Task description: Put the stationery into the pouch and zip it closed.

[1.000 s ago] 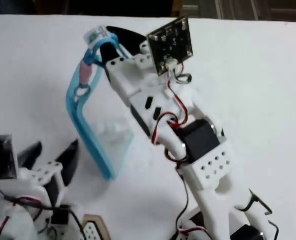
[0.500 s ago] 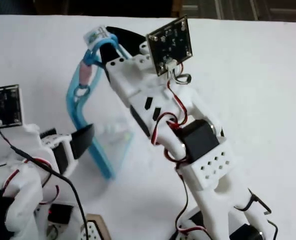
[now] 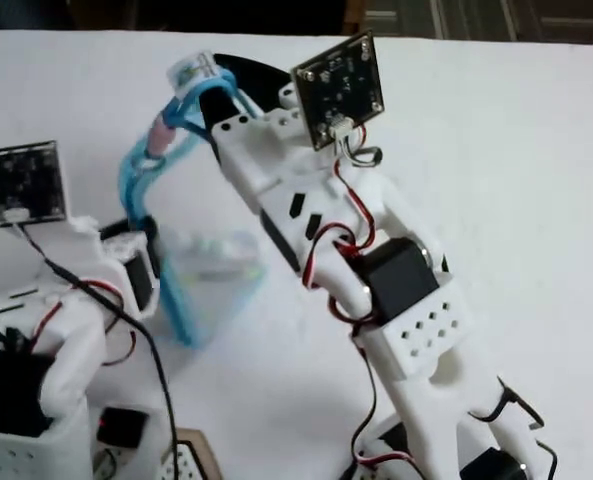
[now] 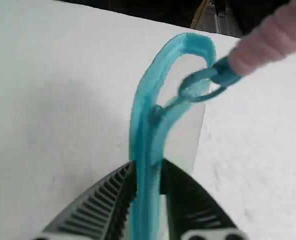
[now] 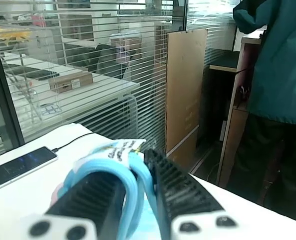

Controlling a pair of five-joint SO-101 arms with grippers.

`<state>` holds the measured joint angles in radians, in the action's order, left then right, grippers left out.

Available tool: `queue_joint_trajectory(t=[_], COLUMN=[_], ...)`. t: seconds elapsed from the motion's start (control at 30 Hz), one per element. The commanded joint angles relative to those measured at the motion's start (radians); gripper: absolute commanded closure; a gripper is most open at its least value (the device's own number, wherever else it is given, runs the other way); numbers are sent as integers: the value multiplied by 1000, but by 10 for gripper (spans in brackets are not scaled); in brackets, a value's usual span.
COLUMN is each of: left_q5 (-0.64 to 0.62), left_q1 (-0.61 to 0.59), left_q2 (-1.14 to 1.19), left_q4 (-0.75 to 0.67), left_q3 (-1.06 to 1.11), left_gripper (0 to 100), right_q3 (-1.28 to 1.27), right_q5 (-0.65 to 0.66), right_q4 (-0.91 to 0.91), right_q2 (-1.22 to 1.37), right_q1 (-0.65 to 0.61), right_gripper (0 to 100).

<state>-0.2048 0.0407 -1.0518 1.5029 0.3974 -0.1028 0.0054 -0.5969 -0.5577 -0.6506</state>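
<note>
left gripper point(image 4: 147, 169) clamped shut on pouch point(image 4: 142, 120) zipper edge; right gripper point(image 5: 130, 167) pinching its labelled end; white table point(image 3: 496, 120) beneath

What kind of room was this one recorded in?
Most likely an office or a lab workspace. Slatted window blinds hang in front of desks with boxes on them, and a phone lies plugged in on the white table.

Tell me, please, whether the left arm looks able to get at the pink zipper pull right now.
Probably, but not at once: the left gripper is shut on the pouch's blue edge and would have to let go first. The pink zipper pull hangs just ahead, nothing between them.
</note>
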Motion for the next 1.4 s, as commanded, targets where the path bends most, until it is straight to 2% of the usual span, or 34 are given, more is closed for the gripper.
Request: queue_joint_trajectory(t=[0.0, 0.43, 0.77, 0.87, 1.0, 1.13, 1.27, 1.37], left_q5=[74, 75, 120, 117, 117, 100, 38, 37], left_q1=[88, 122, 154, 147, 147, 147, 147, 148], left_q2=[2, 2, 1, -19, -61, -35, 33, 81], left_q4=[-11, 0, 146, 101, -55, -172, -183, -186], left_q3=[-5, -5, -40, -38, -32, -14, -11, -11], left_gripper=[974, 978, 979, 978, 975, 859, 799, 780], right_q3=[6, 6, 6, 6, 6, 8, -31, -81], right_q5=[0, 0, -2, -2, -2, -2, 6, 8], right_q4=[7, 7, 8, 5, 7, -1, 1, -1], right_q2=[-24, -35, -28, -33, -35, -48, -128, -217], right_q1=[16, 165, 318, 340, 337, 285, 228, 182], right_gripper=[982, 982, 982, 982, 982, 982, 982, 982])
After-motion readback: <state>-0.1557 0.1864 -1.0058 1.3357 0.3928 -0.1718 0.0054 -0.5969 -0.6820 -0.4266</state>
